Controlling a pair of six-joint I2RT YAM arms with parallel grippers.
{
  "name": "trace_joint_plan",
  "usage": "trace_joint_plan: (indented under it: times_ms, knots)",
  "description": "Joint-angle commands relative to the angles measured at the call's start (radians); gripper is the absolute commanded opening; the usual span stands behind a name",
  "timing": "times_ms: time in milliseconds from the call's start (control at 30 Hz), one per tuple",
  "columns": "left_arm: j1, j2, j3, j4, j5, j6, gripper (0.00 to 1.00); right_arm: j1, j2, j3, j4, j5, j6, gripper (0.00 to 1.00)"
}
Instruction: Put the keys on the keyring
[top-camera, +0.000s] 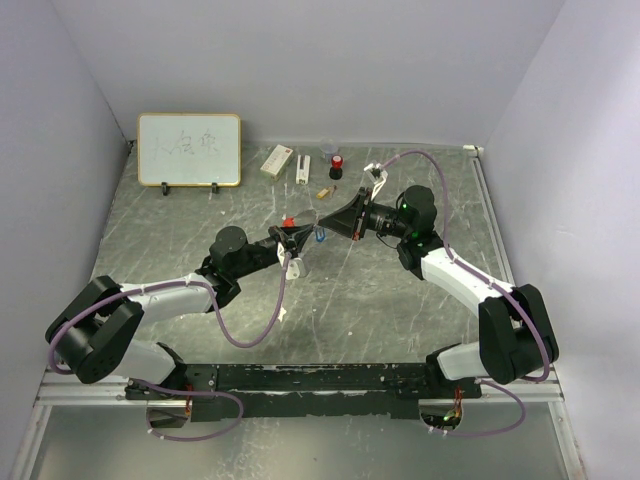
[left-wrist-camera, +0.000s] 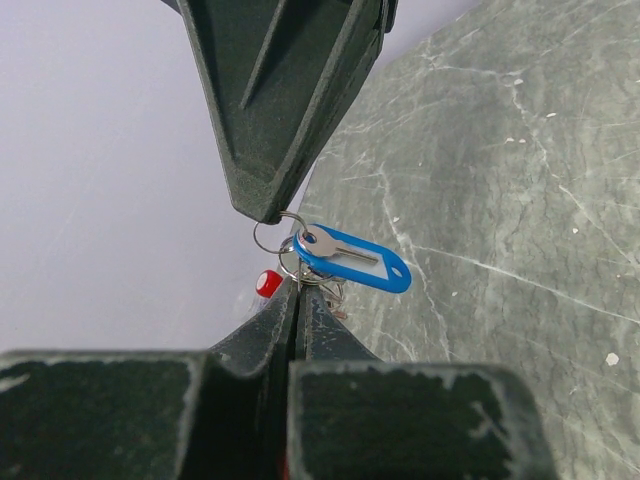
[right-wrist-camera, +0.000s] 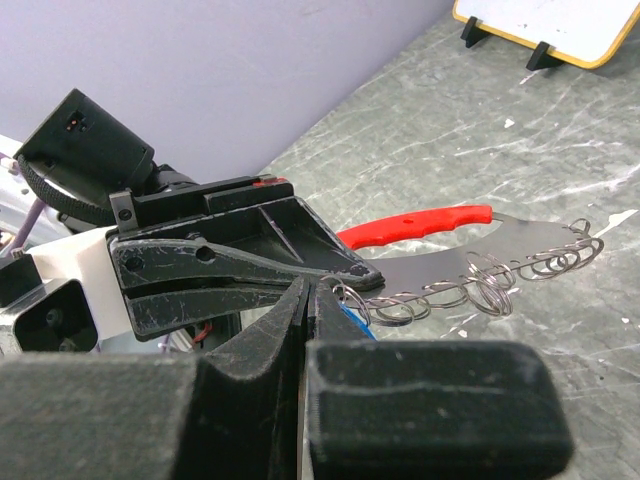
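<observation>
My left gripper (top-camera: 298, 240) and right gripper (top-camera: 330, 230) meet tip to tip over the middle of the table, both shut. A silver key (left-wrist-camera: 350, 258) with a blue tag hangs between them from thin wire rings. The left fingertips (left-wrist-camera: 298, 292) pinch the keyring's flat metal blade. The right gripper (right-wrist-camera: 316, 292) pinches one ring at its tip. The keyring's red handle (right-wrist-camera: 415, 225) sticks out behind the left gripper, with a chain of rings (right-wrist-camera: 490, 285) trailing beside it. A tan-gold key (top-camera: 323, 192) lies apart on the table, farther back.
A small whiteboard (top-camera: 189, 150) stands at the back left. A white box (top-camera: 277, 160), a white strip (top-camera: 301, 167) and a small red-and-black cylinder (top-camera: 337, 165) sit along the back. Grey walls close three sides.
</observation>
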Motion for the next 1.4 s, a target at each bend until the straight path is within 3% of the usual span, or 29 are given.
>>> trace_joint_plan:
  times_ms: [0,1367]
  knots:
    - [-0.010,-0.016,-0.007,0.079,0.001,0.020,0.07,0.003,0.005,0.008,0.013,0.007,0.006,0.00]
    - [-0.010,0.013,-0.015,0.175,-0.128,-0.044,0.07,-0.026,-0.035,-0.016,-0.025,0.059,0.012,0.00]
